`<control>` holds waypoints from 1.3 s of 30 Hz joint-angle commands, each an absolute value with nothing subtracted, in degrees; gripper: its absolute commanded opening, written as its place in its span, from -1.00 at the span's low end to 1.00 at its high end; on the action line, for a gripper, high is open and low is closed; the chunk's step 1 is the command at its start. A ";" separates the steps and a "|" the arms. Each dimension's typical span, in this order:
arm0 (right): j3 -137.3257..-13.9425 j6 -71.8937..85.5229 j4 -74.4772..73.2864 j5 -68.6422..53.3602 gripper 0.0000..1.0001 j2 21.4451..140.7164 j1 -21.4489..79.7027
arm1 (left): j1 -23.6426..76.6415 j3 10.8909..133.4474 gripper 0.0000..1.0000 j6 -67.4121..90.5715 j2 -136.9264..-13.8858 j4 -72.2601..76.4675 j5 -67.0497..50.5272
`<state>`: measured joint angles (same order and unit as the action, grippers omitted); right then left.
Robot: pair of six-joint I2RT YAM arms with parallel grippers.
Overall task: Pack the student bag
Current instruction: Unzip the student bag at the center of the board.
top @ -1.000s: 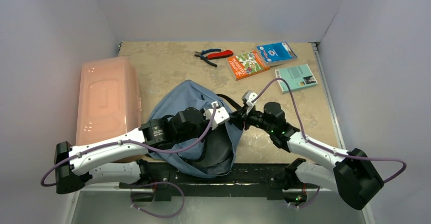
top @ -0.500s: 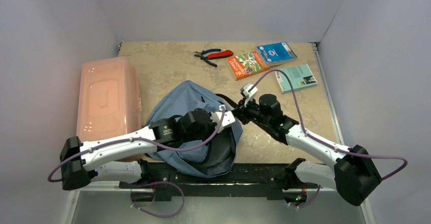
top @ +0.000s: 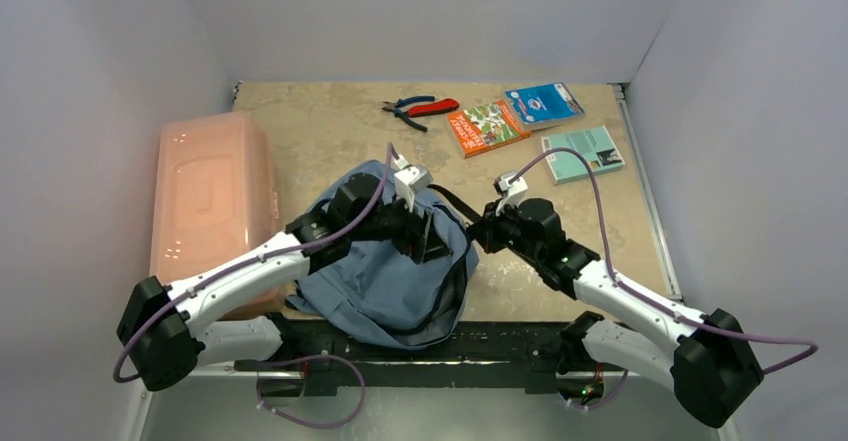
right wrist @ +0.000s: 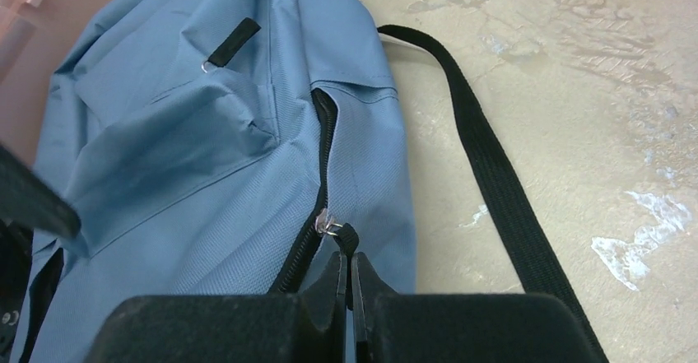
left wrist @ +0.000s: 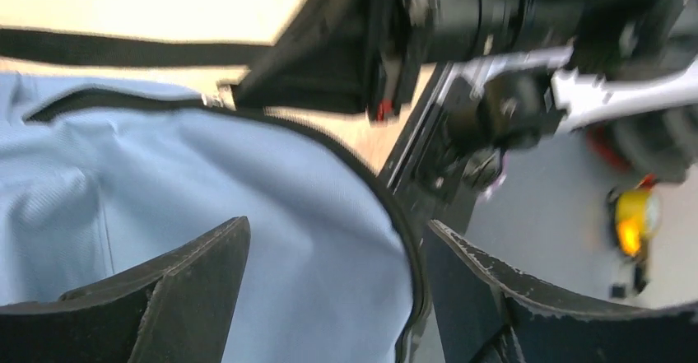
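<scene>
Student bag [top: 385, 266], soft grey-blue fabric: right gripper [right wrist: 346, 266] pinched together on black zip pull [right wrist: 349, 238] at its edge; left gripper [left wrist: 333, 233] apart above it. Risk: unanchored fabric bunches and the pull slips.

The student bag [top: 370, 281] was plain grey-blue with black zip trim, a black strap [right wrist: 486, 165] and a silver zip pull [right wrist: 329, 225]; the box [top: 210, 196] was translucent pink. The counter [top: 330, 126] was beige with pale mottled patches and carried pliers [top: 420, 108] with two blue handles, a red tool, an orange book [top: 485, 127] with a multicoloured illustrated cover, a blue packet [top: 543, 104] with a white panel, and a teal booklet [top: 583, 153]. The arms [top: 240, 276] were white with black joints, and the right end effector [right wrist: 348, 258] was black.
</scene>
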<state>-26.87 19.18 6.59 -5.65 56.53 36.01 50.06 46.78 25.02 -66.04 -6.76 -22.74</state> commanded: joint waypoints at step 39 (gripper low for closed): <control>-25.82 39.46 -12.31 -12.20 -1.00 49.60 44.12 | 33.08 64.85 0.29 46.61 -106.03 0.84 -16.78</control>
